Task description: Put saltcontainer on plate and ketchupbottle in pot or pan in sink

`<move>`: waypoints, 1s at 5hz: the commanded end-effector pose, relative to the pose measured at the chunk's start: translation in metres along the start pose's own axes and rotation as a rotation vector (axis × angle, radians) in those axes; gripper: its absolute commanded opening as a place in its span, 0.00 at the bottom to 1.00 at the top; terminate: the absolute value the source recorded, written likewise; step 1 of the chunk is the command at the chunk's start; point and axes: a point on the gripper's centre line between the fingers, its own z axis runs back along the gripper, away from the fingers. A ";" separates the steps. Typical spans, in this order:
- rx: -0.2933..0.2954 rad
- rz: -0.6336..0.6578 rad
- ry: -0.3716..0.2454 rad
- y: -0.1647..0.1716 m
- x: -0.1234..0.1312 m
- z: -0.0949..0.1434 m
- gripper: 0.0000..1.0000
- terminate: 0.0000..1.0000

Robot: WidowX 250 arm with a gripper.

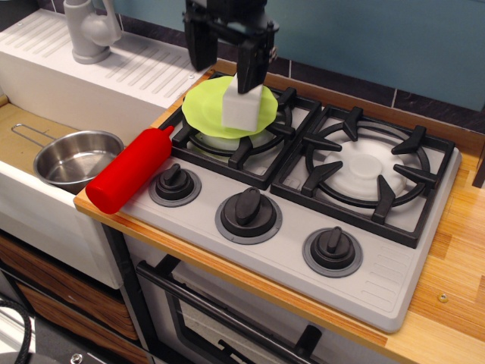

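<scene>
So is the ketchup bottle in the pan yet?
No, the ketchup bottle lies on the counter edge beside the stove knobs, while the pan in the sink holds nothing.

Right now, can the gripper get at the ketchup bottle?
Probably yes. The ketchupbottle lies uncovered at the counter's edge, nothing over it; the open gripper hangs above the saltcontainer.

grey stove (394,280); three black knobs (248,207)

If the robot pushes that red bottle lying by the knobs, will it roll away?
Probably. The ketchupbottle is round and lies on its side at the counter's edge, so a sideways nudge could roll it off. It looks like smooth plastic, likely light and a bit slippery. Pushed toward the pan, it might drop into the sink.
</scene>
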 end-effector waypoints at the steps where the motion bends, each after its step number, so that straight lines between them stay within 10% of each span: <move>1: 0.027 0.004 -0.076 0.004 0.006 0.026 1.00 0.00; 5: 0.085 -0.047 -0.092 0.029 -0.045 0.026 1.00 0.00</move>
